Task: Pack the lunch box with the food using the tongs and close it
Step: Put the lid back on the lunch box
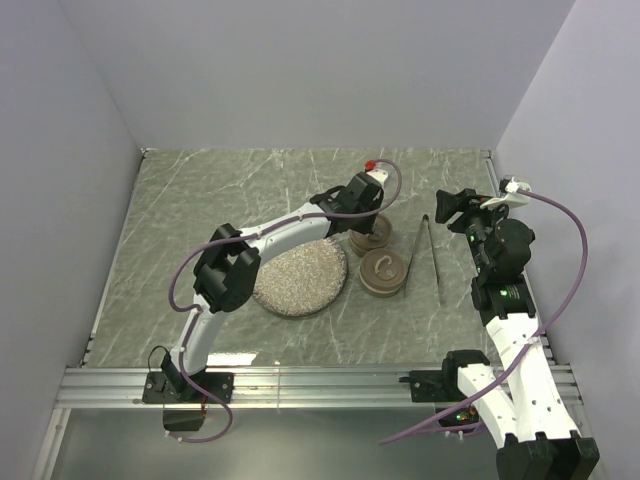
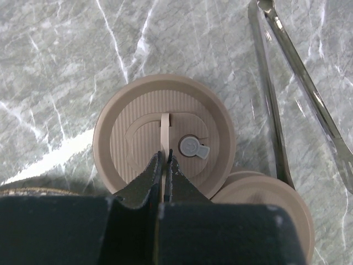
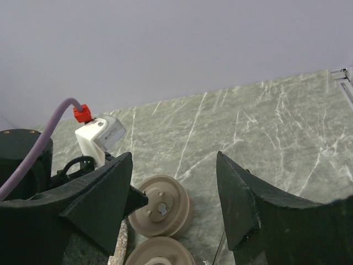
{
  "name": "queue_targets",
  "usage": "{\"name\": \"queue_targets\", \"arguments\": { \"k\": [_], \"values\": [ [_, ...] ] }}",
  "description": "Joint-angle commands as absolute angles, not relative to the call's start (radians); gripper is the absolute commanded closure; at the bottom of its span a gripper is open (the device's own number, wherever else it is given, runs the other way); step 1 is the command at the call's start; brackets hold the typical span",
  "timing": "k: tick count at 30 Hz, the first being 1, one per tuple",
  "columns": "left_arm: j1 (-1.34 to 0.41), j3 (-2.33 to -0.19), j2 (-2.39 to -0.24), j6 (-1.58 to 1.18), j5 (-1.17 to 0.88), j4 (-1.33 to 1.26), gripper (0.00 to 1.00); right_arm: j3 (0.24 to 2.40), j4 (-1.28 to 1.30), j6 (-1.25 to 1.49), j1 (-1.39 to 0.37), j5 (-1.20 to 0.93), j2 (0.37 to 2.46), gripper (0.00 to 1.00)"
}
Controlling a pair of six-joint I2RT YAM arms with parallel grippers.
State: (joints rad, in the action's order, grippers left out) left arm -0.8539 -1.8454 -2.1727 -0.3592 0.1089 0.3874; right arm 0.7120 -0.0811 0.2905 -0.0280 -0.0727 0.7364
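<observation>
Your left gripper point(image 2: 165, 164) has its jaws pinched shut on the thin upright lid tab point(image 2: 164, 130) of the far tin point(image 2: 127, 138), probably so you can set that lid in place. The near tin point(image 2: 270, 207) sits right against it, lid on. The tongs point(image 2: 273, 94) lie flat on the table point(image 2: 55, 66) just right of both tins, untouched. They're closest to your right arm, so that arm looks like the one to take them. The right gripper point(image 3: 175, 165) hangs over the table's right side, jaws apart, nothing between them. The speckled plate point(image 1: 300, 278) is left of the tins, partly under the left arm. Food: you can't make out any pieces in these views, on the plate or anywhere else.
</observation>
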Motion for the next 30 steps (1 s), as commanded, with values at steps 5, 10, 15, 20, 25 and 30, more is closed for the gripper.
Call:
{"name": "queue_targets", "arguments": {
  "k": [5, 10, 15, 20, 25, 30],
  "values": [
    [-0.857, -1.907, -2.237, -0.336, 0.068, 0.419, 1.0, 0.709, -0.104, 0.279, -0.028, -0.078, 0.732, 0.31],
    [-0.857, -1.884, -2.214, -0.33, 0.06, 0.403, 1.0, 0.71, -0.103, 0.279, -0.028, -0.08, 0.736, 0.31],
    [-0.857, -1.849, -2.18, -0.325, 0.032, 0.37, 0.82, 0.718, -0.095, 0.276, -0.026, -0.084, 0.744, 0.3],
    [-0.857, -1.815, -2.128, -0.315, 0.032, 0.313, 0.47, 0.718, -0.091, 0.273, -0.028, -0.077, 0.741, 0.29],
    [-0.859, -1.81, -2.069, -0.284, 0.045, 0.25, 0.35, 0.718, -0.086, 0.268, -0.026, -0.072, 0.735, 0.29],
    [-0.858, -1.712, -1.935, -0.252, 0.009, 0.126, 0.28, 0.716, -0.081, 0.265, -0.028, -0.064, 0.73, 0.29]
  ]
}}
